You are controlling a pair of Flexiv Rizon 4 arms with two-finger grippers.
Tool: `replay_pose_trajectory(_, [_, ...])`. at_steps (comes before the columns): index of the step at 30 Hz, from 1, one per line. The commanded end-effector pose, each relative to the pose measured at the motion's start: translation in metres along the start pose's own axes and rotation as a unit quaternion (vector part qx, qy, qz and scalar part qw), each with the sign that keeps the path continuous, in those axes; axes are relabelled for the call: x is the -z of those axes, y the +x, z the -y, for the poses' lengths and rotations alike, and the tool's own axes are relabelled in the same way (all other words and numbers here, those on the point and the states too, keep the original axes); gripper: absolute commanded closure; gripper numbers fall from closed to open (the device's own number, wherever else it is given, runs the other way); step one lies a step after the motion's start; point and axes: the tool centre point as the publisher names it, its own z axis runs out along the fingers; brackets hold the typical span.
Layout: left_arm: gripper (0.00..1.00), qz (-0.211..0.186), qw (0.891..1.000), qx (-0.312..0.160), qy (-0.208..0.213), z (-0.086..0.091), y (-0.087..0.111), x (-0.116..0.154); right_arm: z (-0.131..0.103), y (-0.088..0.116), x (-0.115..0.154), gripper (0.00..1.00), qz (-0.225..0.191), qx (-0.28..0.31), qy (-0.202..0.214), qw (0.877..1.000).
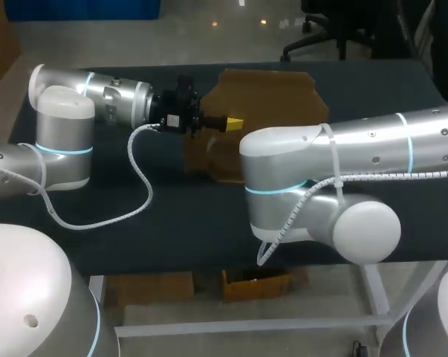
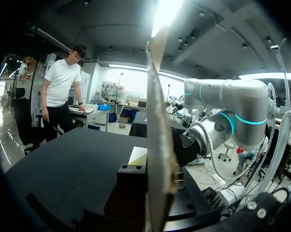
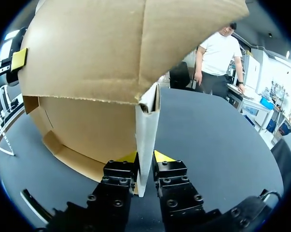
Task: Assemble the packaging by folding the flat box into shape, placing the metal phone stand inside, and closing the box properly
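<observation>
Box (image 1: 272, 97): brown corrugated cardboard, partly folded, panels creased and angled, held at the worktop's (image 1: 171, 230) far middle. The head view shows only the left gripper (image 1: 227, 123), pinching the box's left edge. The right wrist view alone shows the right gripper (image 3: 145, 159), part open around a pale-faced flap with a rough fluted edge.
</observation>
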Motion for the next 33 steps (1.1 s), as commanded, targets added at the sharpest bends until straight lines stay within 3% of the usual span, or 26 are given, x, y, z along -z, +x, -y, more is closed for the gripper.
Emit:
replay_pose_trajectory(1, [1.0, -0.001, 1.0, 0.0, 0.0, -0.002, -0.0006, -0.0005, 0.0005, 0.0061, -0.0037, 0.83, 0.024, -0.002, -0.001, 1.0])
replay_pose_trajectory(11, [1.0, -0.001, 1.0, 0.0, 0.0, -0.002, -0.0006, -0.0005, -0.0013, 0.0093, -0.0059, 0.85, 0.023, -0.012, -0.004, 1.0])
replay_pose_trajectory(14, [1.0, -0.001, 1.0, 0.0, 0.0, -0.002, -0.0006, -0.0005, -0.0015, 0.0093, -0.005, 0.9, 0.024, -0.013, -0.005, 1.0])
replay_pose_trajectory(16, [1.0, -0.001, 1.0, 0.0, 0.0, -0.002, -0.0006, -0.0005, -0.0011, 0.0088, -0.0046, 1.0, 0.026, -0.015, -0.006, 1.0])
replay_pose_trajectory(27, [1.0, -0.001, 1.0, 0.0, 0.0, -0.002, -0.0006, -0.0005, -0.0012, 0.0113, -0.0015, 1.0, 0.015, -0.024, -0.01, 1.0])
replay_pose_trajectory(28, [0.97, -0.001, 1.0, 0.0, 0.0, -0.002, -0.0006, -0.0005, -0.0013, 0.0118, -0.0008, 1.0, 0.012, -0.024, -0.011, 1.0])
replay_pose_trajectory(29, [0.72, -0.001, 1.0, 0.0, 0.0, -0.002, -0.0006, -0.0005, -0.0013, 0.0118, -0.0008, 1.0, 0.011, -0.024, -0.011, 1.0])
replay_pose_trajectory(31, [0.0, 0.004, 1.0, -0.003, -0.004, -0.0012, -0.0001, -0.0008, -0.0016, 0.0122, 0.0003, 1.0, 0.008, -0.023, -0.011, 1.0])
replay_pose_trajectory(33, [0.0, 0.015, 1.0, -0.011, -0.01, 0.0005, 0.0015, -0.0008, -0.0022, 0.0115, 0.002, 1.0, 0.005, -0.024, -0.012, 1.0])
